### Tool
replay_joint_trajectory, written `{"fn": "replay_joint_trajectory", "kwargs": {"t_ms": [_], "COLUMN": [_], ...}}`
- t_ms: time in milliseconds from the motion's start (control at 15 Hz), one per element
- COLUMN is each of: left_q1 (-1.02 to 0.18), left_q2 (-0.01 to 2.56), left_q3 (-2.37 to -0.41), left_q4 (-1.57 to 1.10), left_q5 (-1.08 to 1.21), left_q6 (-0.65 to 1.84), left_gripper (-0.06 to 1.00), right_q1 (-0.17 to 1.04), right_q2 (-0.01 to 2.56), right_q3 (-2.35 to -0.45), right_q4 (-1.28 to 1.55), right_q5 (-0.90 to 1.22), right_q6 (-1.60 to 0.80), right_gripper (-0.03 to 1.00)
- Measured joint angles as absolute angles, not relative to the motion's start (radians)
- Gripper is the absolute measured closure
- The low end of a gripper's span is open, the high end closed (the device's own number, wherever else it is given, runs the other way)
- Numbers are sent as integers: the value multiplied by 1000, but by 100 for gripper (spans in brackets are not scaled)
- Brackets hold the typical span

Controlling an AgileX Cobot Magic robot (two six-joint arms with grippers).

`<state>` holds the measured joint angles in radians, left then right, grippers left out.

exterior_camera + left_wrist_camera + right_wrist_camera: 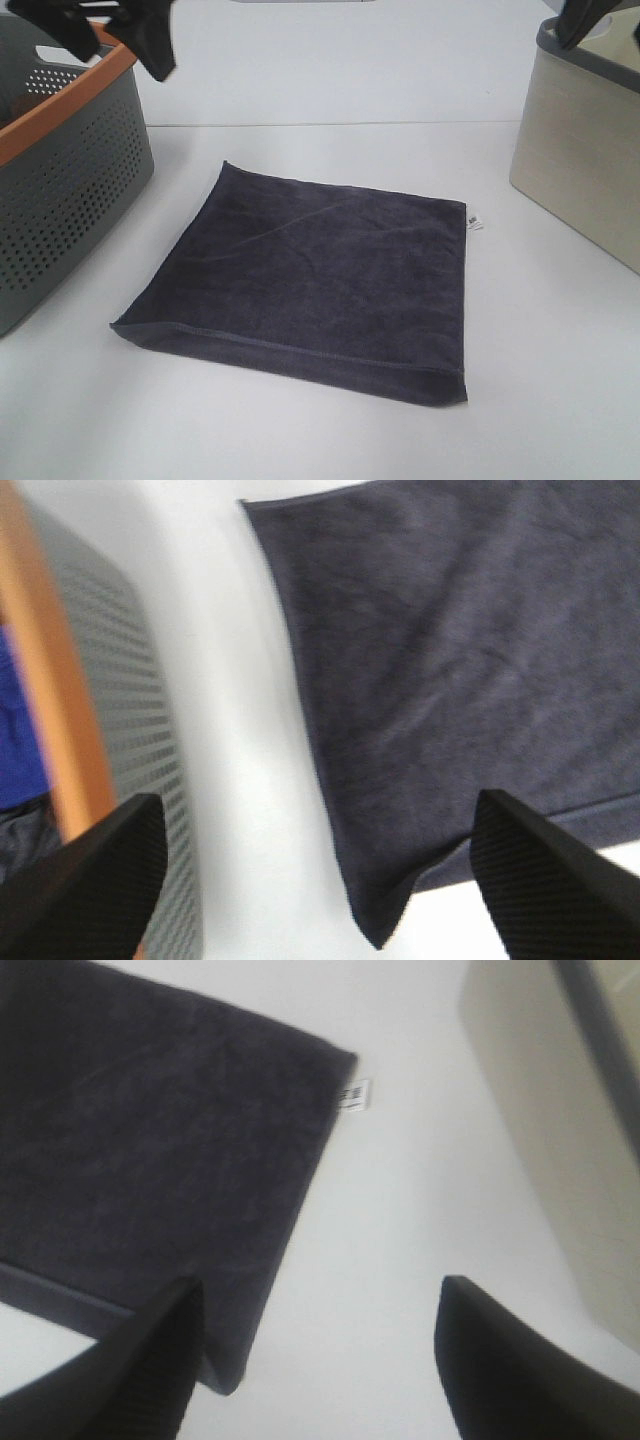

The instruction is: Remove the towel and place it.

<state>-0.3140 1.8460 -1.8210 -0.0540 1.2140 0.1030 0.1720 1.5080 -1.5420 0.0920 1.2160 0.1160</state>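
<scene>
The dark charcoal-purple towel [320, 270] lies flat and folded on the white table, midway between two baskets. Its small white tag [474, 221] sticks out at the far right corner. My left gripper [122, 60] is open and empty, high above the table between the grey basket and the towel's near left corner. The left wrist view shows the towel's left part [460, 680] below the open left gripper [320, 900]. My right gripper [605, 30] is open and empty high above the table between the towel's near right corner and the beige basket. The right wrist view shows the towel's right edge [150, 1160], the tag [353, 1095] and the open right gripper [320, 1360].
A grey perforated basket with an orange rim [70, 180] stands at the left, and shows in the left wrist view [130, 730] with something blue [15, 730] inside. A beige basket with a grey rim [585, 160] stands at the right, also in the right wrist view [550, 1110].
</scene>
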Motion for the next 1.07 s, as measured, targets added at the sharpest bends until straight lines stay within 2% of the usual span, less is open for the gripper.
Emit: {"fn": "replay_joint_trajectory", "kwargs": {"t_ms": [133, 267, 333, 400, 867, 1067], "left_q1": [-188, -72, 22, 49, 60, 60], "left_q2": [1806, 1741, 1630, 1569, 1061, 880], "left_q3": [-1821, -1787, -1676, -1599, -1183, -1052], "left_q4": [-43, -38, -38, -35, 37, 79], "left_q5": [1214, 1213, 1213, 1213, 1217, 1217], "left_q6": [80, 75, 73, 73, 61, 53], "left_gripper": [16, 16, 16, 16, 16, 16], "right_q1": [43, -22, -33, -33, -33, -33], "right_q2": [1479, 1426, 1342, 1284, 744, 542], "right_q3": [-1542, -1525, -1455, -1393, -925, -813], "right_q4": [76, 48, 30, 30, 30, 26], "right_q5": [1217, 1216, 1216, 1216, 1220, 1220], "right_q6": [116, 116, 116, 116, 93, 93], "right_gripper": [38, 38, 38, 38, 38, 38]}}
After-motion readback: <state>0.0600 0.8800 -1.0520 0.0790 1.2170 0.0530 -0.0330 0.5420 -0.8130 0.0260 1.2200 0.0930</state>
